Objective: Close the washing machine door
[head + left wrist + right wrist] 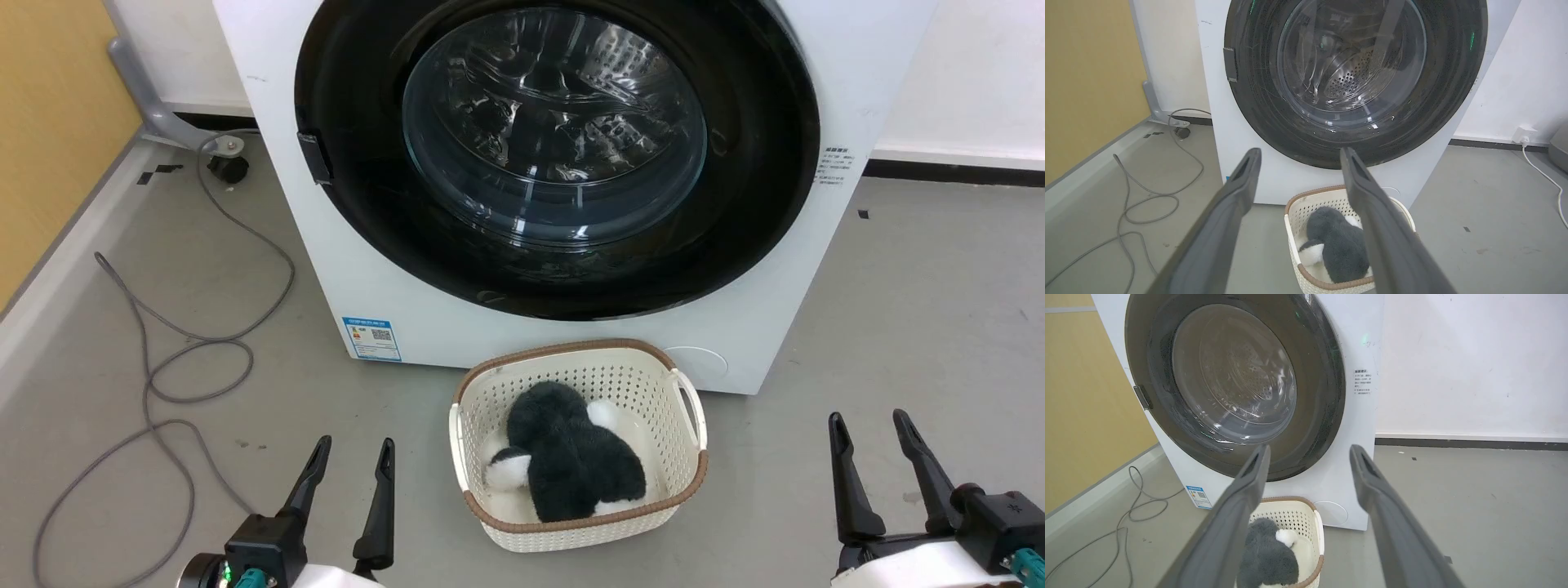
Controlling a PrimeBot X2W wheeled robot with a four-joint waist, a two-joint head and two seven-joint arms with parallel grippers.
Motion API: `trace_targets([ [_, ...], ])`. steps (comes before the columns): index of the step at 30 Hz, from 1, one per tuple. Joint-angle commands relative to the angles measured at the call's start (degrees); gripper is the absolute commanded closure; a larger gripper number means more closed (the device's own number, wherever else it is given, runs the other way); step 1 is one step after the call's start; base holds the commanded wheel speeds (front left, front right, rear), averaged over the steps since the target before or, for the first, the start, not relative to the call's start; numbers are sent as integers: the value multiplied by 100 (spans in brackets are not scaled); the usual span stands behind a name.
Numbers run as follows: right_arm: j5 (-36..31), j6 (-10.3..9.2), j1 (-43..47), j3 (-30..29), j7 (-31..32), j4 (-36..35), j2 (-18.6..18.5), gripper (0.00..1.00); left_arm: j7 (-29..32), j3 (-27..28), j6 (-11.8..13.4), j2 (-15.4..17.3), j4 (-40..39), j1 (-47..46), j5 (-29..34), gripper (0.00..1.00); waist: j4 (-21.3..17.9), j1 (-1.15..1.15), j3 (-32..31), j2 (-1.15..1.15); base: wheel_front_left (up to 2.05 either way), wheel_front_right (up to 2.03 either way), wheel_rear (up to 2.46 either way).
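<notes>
From my station, nothing on screen resolves into words I can actually read. The washing machine carries a small blue sticker at the lower left corner of its white front, bearing a QR code and rows of print too fine to make out, and a block of small dark print near the panel's right edge is likewise illegible. On the black housing behind the right claw I see a small pale star-shaped mark.
</notes>
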Motion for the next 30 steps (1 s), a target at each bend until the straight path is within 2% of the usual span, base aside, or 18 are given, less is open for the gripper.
trace_targets([
  [1, -37, -4, 95, -9, 0, 14, 36, 0, -25, 5, -33, 4, 3, 44, 39, 0, 2, 1, -3, 0, 0, 0, 0],
  [6, -35, -4, 77, -25, -13, 20, 41, 0, -25, -10, -48, 3, -17, 38, 2, 0, 5, 1, 10, 0, 0, 0, 0],
  [7, 0, 0, 1, -15, -1, 15, 7, 100, 0, -17, -34, 0, -13, 0, -7, 100, 5, 1, 9, 0, 0, 0, 0],
  [30, -126, -1, -46, 46, 196, -50, 12, 100, 235, 41, 32, -1, -134, -38, 118, 100, -70, 1, -14, 0, 0, 0, 0],
])
